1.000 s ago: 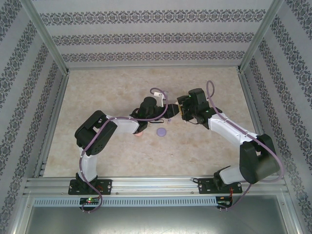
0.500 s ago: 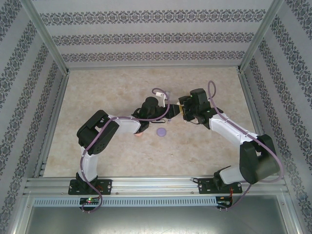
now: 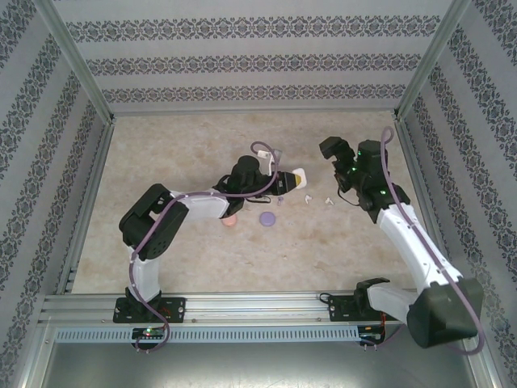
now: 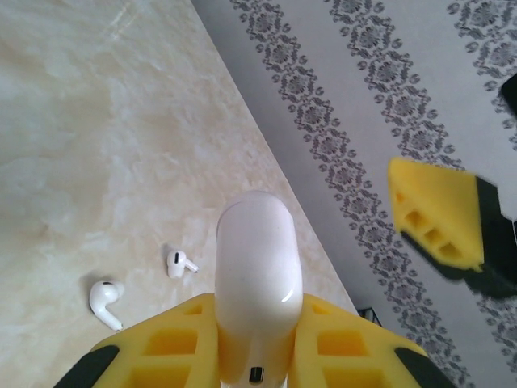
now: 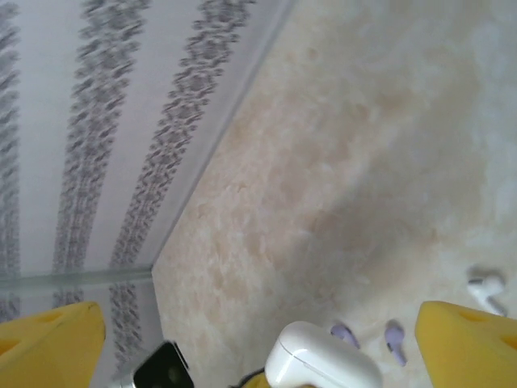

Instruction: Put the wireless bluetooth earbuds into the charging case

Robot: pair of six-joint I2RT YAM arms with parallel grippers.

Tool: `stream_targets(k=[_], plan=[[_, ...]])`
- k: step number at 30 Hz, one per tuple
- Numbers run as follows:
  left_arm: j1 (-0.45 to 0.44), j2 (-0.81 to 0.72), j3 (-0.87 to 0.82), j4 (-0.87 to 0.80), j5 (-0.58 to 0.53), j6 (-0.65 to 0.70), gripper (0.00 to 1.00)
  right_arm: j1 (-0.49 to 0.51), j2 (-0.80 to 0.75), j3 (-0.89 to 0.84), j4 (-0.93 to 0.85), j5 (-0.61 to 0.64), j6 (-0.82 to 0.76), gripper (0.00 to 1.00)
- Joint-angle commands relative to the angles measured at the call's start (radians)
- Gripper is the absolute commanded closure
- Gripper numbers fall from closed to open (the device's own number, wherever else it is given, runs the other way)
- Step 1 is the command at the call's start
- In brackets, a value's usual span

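Observation:
My left gripper [image 3: 289, 178] [image 4: 257, 305] is shut on a white charging case [image 4: 257, 271] [image 3: 298, 175] [image 5: 321, 357], held above the table with its lid closed. Two white earbuds [image 4: 179, 263] [image 4: 105, 301] lie on the table just past it, also seen as small white specks [image 3: 308, 198] [image 3: 328, 200]. Two purple earbuds [image 5: 341, 331] [image 5: 394, 339] lie beside the case in the right wrist view, with one white earbud [image 5: 487, 291] further right. My right gripper [image 3: 333, 153] [image 5: 260, 333] hangs open and empty, apart from the case, to its right.
A round purple case [image 3: 267, 218] and a pinkish case [image 3: 229, 220] sit on the marble table [image 3: 178, 162] near the left forearm. Patterned walls [image 3: 258, 61] close the table in at the back and both sides.
The right gripper has let go and pulled away to the right from the white case, now open. The left gripper still holds the case. The white earbuds on the table are now uncovered.

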Motion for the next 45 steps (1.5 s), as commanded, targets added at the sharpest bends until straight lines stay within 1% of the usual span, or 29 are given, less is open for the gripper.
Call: stream_targets(k=[1,3,6,9,12,18,26,34,40,43,45], plan=[[0.039,-0.057,0.038,-0.112,0.130,0.072,1.00,-0.026,-0.045,-0.079,0.036,-0.118,-0.287,0.02],[0.046,-0.063,0.064,-0.175,0.172,0.117,1.00,-0.028,-0.067,-0.114,0.072,-0.161,-0.370,0.03],[0.053,-0.071,0.105,-0.267,0.225,0.176,1.00,-0.029,-0.080,-0.157,0.126,-0.244,-0.453,0.05],[0.054,-0.076,0.138,-0.329,0.259,0.212,1.00,-0.028,-0.081,-0.197,0.187,-0.330,-0.488,0.06],[0.054,-0.074,0.161,-0.350,0.290,0.222,1.00,-0.029,-0.070,-0.217,0.202,-0.383,-0.519,0.08],[0.054,-0.073,0.188,-0.357,0.316,0.219,1.00,-0.028,-0.048,-0.233,0.211,-0.422,-0.540,0.11],[0.054,-0.101,0.200,-0.348,0.338,0.212,1.00,-0.034,-0.004,-0.255,0.241,-0.443,-0.542,0.16],[0.055,-0.160,0.187,-0.308,0.365,0.189,1.00,-0.090,0.009,-0.308,0.269,-0.437,-0.527,0.21],[0.053,-0.193,0.172,-0.273,0.376,0.163,1.00,-0.129,0.053,-0.324,0.276,-0.453,-0.515,0.24],[0.053,-0.201,0.163,-0.280,0.365,0.168,1.00,-0.147,0.035,-0.330,0.264,-0.485,-0.510,0.25],[0.053,-0.199,0.160,-0.287,0.364,0.177,1.00,-0.152,-0.014,-0.339,0.247,-0.506,-0.505,0.25]])
